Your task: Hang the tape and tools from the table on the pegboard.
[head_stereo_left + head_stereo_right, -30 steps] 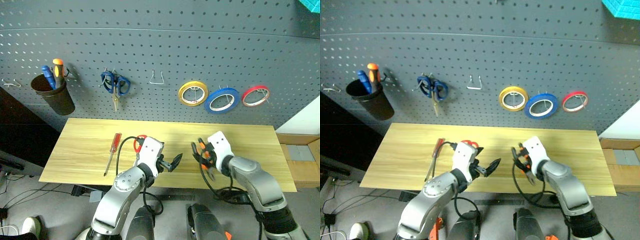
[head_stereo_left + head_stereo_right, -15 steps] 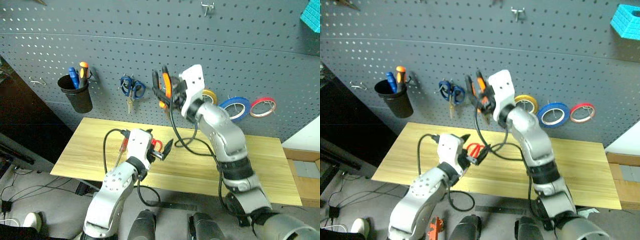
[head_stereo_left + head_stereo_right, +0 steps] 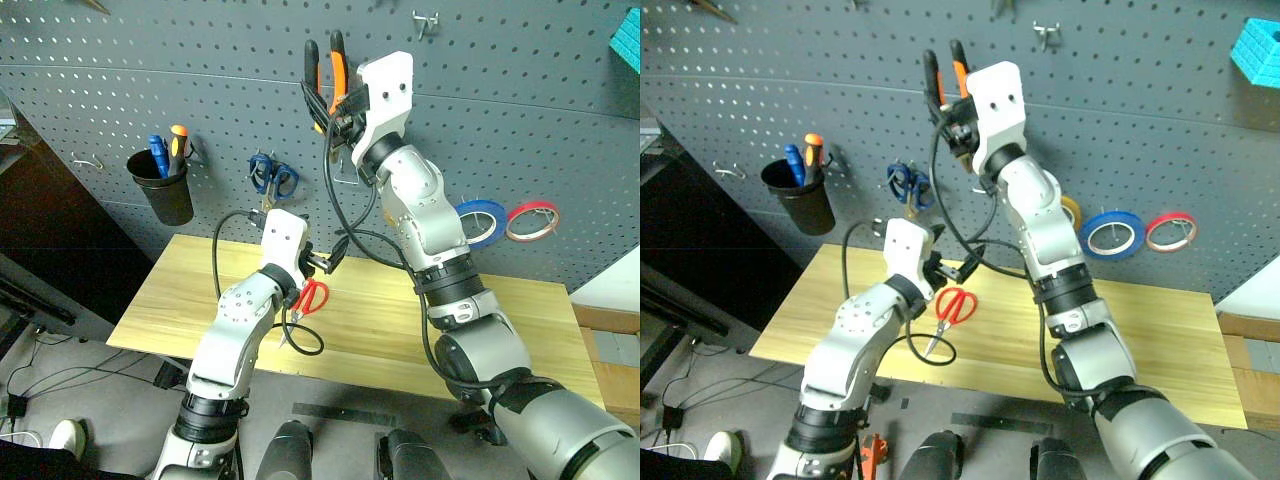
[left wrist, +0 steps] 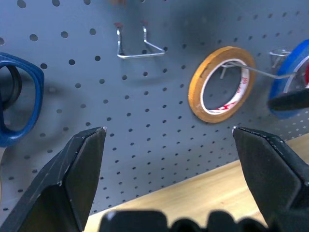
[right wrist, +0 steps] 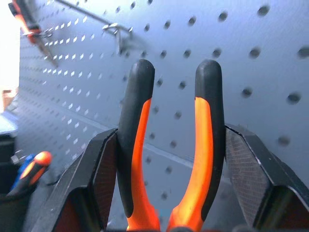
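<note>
High in front of the dark grey pegboard (image 3: pixel 150 80), my right gripper (image 5: pixel 171 130) is shut on the orange-and-black pliers (image 3: pixel 325 70), whose handles point up. Below it, my left gripper (image 4: pixel 169 128) stands open and empty above the table, facing the board. The red-handled scissors (image 3: pixel 310 298) lie on the wooden table (image 3: pixel 520 320) just under the left gripper. The blue tape (image 3: pixel 482 222) hangs on a peg of the board, to the right of the right arm.
On the board hang a red roll (image 3: pixel 530 220), a yellow roll (image 4: pixel 222 84), blue-handled scissors (image 3: pixel 272 178) and a black cup (image 3: pixel 168 195) holding screwdrivers. A bare wire hook (image 4: pixel 137 46) sits between the blue scissors and the yellow roll. Another hook (image 5: pixel 118 31) is higher up.
My right arm has swung up from the table with the pliers and now holds them high at the board. The left gripper has risen and moved forward. The camera has tilted up.
</note>
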### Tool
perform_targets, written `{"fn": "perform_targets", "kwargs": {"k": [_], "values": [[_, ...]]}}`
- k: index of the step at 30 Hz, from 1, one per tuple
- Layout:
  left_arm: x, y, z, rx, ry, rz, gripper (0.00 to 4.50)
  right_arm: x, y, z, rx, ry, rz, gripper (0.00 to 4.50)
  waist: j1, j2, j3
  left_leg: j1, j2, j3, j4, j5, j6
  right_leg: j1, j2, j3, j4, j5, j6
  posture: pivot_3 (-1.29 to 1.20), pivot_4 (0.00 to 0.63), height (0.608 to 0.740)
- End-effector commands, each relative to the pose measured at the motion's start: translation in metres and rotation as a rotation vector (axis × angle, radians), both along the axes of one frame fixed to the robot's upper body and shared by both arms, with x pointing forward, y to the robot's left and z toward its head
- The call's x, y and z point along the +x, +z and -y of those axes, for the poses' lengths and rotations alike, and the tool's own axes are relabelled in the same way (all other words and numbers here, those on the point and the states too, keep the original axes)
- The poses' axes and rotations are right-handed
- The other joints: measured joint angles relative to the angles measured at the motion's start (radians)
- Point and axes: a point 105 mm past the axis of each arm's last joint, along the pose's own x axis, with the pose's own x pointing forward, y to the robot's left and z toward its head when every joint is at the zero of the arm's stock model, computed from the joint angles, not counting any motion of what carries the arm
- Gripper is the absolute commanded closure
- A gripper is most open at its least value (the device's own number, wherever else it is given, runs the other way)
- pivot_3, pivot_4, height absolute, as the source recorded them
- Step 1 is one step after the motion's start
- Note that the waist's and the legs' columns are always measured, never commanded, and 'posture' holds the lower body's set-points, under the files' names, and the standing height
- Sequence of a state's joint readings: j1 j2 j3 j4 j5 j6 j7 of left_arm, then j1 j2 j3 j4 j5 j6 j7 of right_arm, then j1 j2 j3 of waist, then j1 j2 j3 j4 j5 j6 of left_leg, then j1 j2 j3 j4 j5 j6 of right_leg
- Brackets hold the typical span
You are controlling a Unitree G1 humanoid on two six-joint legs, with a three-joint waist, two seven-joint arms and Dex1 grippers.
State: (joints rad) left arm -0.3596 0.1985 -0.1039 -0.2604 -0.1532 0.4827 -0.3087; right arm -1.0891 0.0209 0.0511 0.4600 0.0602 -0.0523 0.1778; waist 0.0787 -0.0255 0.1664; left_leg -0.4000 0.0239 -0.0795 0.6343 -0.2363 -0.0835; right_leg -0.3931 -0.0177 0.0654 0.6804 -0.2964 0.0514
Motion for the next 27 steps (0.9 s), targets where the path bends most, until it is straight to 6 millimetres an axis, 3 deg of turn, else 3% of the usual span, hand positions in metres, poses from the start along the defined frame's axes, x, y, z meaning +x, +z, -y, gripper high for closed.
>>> {"fn": "perform_targets", "kwargs": {"k": [1, 4, 11, 23, 27], "values": [[0.006, 0.014, 0.003, -0.001, -0.025, 0.068, 0.0, 0.0, 0.022, 0.008, 0.068, -0.075, 0.106, 1.74, 0.0, 0.0, 0.0, 0.0, 0.0, 0.0, 0.0, 0.0, 0.0, 0.0, 0.0, 0.0, 0.0, 0.0, 0.0, 0.24, 0.097, 0.74], [0.011, 0.015, 0.0, 0.006, -0.025, 0.073, 0.0, 0.007, 0.01, 0.006, 0.069, -0.099, 0.087, 1.74, -0.002, 0.0, 0.0, 0.0, 0.0, 0.001, -0.001, 0.0, 0.0, -0.001, 0.0, 0.001, 0.0, 0.0, 0.0, 0.24, 0.107, 0.74], [0.012, 0.01, -0.005, 0.022, -0.012, 0.06, 0.0, 0.02, -0.047, 0.007, 0.058, -0.122, -0.066, 1.74, -0.001, 0.0, 0.0, 0.001, 0.001, 0.001, -0.002, -0.001, 0.003, -0.002, 0.001, 0.001, 0.002, 0.0, -0.001, 0.25, 0.13, 0.74], [0.007, 0.003, -0.01, 0.031, 0.0, 0.04, 0.0, 0.017, -0.064, 0.017, -0.018, -0.176, -0.078, 1.74, -0.001, 0.0, 0.0, 0.001, 0.001, 0.0, -0.002, -0.001, 0.003, -0.002, 0.002, 0.001, 0.002, 0.0, -0.002, 0.24, 0.129, 0.74], [0.007, 0.003, -0.01, 0.035, 0.003, 0.038, 0.0, 0.017, -0.068, 0.018, -0.03, -0.168, -0.091, 0.4, -0.001, 0.0, 0.0, 0.001, 0.001, 0.0, -0.003, -0.001, 0.003, -0.002, 0.002, 0.001, 0.002, 0.0, -0.002, 0.23, 0.122, 0.74]]}}
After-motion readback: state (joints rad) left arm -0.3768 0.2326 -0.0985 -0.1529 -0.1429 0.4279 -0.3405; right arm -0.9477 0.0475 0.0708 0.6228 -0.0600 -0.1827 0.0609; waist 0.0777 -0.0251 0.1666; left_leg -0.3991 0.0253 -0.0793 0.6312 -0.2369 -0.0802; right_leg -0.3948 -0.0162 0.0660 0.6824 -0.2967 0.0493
